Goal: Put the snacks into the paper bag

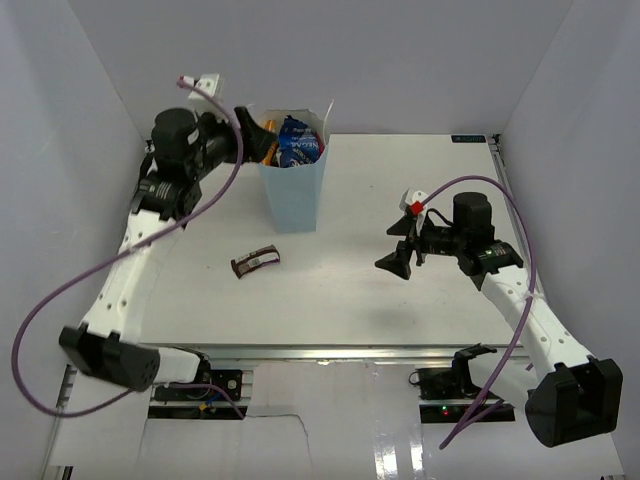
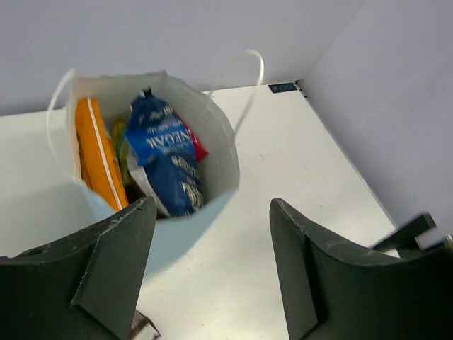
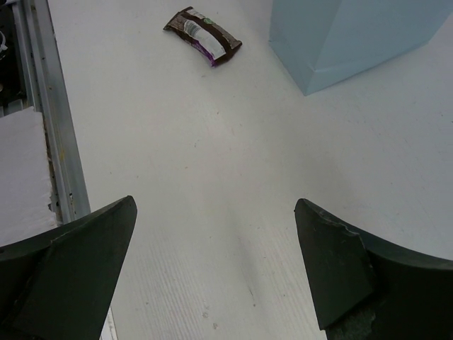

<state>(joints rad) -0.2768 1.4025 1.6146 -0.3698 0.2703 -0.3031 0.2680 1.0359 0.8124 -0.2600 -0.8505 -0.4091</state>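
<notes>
The light-blue paper bag (image 1: pixel 292 190) stands upright at the back middle of the table. In the left wrist view the bag (image 2: pixel 185 234) holds an orange chip bag (image 2: pixel 98 159), a blue pouch (image 2: pixel 166 159), a yellow-green pouch (image 2: pixel 119 145) and a red-pink wrapper (image 2: pixel 197 147). A dark brown bar (image 1: pixel 256 262) lies on the table in front of the bag, also in the right wrist view (image 3: pixel 204 37). My left gripper (image 1: pixel 255 132) is open and empty, just left of and above the bag's rim. My right gripper (image 1: pixel 398 245) is open and empty above the table's right part.
Grey walls close in the table on the left, back and right. A metal rail (image 3: pixel 53 120) runs along the table's near edge. The bag's white string handles (image 2: pixel 244 78) stick up above its rim.
</notes>
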